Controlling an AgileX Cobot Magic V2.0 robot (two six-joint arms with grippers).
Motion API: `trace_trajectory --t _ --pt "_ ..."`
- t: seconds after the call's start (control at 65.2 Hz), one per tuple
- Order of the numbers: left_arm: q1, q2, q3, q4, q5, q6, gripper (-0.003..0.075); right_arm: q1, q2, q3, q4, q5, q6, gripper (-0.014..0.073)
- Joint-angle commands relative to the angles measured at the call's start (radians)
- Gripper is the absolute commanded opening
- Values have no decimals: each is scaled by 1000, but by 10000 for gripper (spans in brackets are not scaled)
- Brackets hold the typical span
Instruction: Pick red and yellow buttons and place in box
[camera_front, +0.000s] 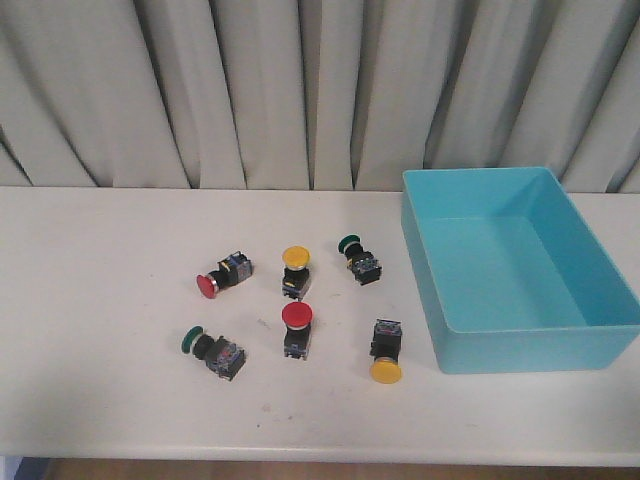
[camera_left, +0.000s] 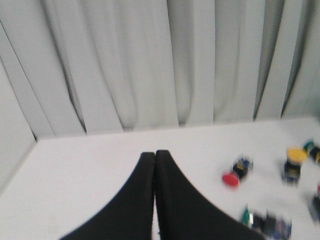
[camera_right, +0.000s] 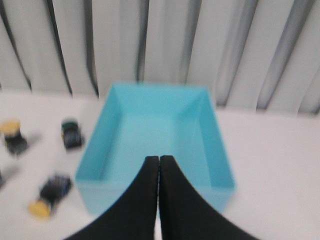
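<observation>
Box (camera_front: 520, 275) sits on table (camera_front: 100, 330), nothing in it. All six buttons lie left of box: red (camera_front: 208, 285) farthest, red (camera_front: 297, 318) and yellow (camera_front: 295, 259) midway, yellow (camera_front: 385, 370) just beside box's near corner; two greens among them. Left gripper (camera_left: 155, 156) closed, holding nothing, buttons well apart from it. Right gripper (camera_right: 159, 161) closed, nothing held, high in front of box.

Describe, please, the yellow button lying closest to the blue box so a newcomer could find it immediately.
Start at the turquoise box on the table's right. Just off its near left corner lies a button. Unlike the other yellow one, farther back among the cluster, its yellow cap points toward the table's front edge.
</observation>
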Motion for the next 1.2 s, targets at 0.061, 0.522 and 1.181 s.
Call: trace_trajectory --t 0.061,0.522,1.181 --pt "0 115 -31 -5 89 0 -6 -6 130 -30 60 77 -2 -4" --pt "0 164 -31 -5 115 0 38 -6 204 -30 70 67 -3 48" --pt "-63 275 -106 -77 173 136 581 -6 204 -30 65 73 -4 599"
